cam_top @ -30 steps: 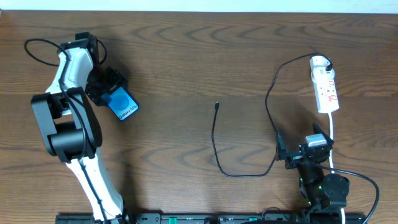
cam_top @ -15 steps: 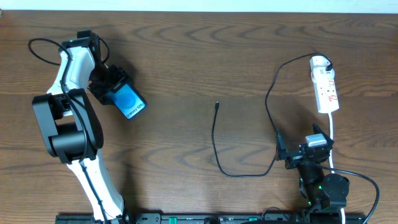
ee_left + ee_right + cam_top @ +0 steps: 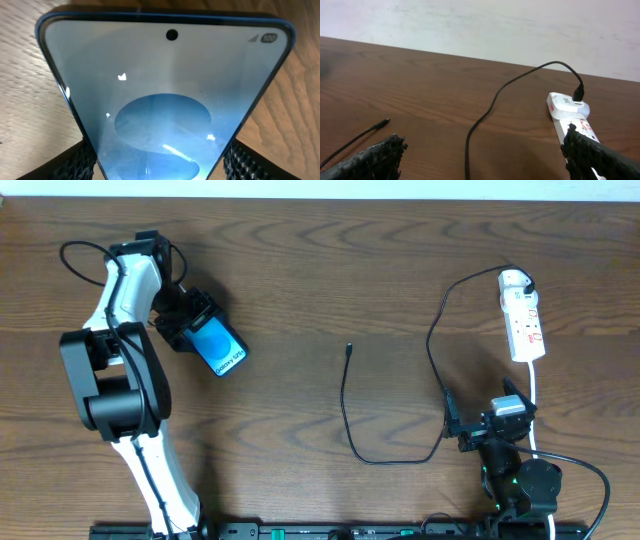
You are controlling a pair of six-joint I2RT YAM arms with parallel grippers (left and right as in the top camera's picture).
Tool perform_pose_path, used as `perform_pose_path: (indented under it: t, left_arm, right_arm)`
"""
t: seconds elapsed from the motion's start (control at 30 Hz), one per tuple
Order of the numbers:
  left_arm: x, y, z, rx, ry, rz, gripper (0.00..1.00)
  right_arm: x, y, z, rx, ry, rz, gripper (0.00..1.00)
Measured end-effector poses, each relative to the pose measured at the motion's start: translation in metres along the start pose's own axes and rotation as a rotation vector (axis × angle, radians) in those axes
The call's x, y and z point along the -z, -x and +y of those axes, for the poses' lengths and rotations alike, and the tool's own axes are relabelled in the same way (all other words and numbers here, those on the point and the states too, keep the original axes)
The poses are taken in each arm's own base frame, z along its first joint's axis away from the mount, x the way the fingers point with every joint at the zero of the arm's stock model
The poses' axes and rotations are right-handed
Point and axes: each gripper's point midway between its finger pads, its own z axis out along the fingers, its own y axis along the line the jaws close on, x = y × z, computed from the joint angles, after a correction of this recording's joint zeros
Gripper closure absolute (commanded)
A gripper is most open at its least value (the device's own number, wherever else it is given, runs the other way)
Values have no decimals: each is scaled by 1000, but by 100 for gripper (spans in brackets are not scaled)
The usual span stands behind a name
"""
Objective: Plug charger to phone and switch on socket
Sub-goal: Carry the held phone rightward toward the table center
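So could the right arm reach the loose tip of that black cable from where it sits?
Probably yes. The plug tip lies on bare table ahead of the right end effector, which is open and empty, and nothing stands between them.

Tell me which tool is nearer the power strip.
Right. The right tool hangs open a short way from the power strip; the left tool is far off on the opposite side, gripping the phone.
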Motion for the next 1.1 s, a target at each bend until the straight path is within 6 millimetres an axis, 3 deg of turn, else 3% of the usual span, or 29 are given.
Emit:
perform_pose_path:
  t: [0.23,0.47,1.1]
  left_arm:
    - [-16,-6,-11,-68,48,-35,24]
    - [-32,0,-21,-133,93,-122,24]
    - [-32,0,-20,-146,80,-166,23]
  right_arm:
    - [0,0,0,0,0,0,1]
    - [0,0,0,0,0,0,1]
    - [0,0,0,0,0,0,1]
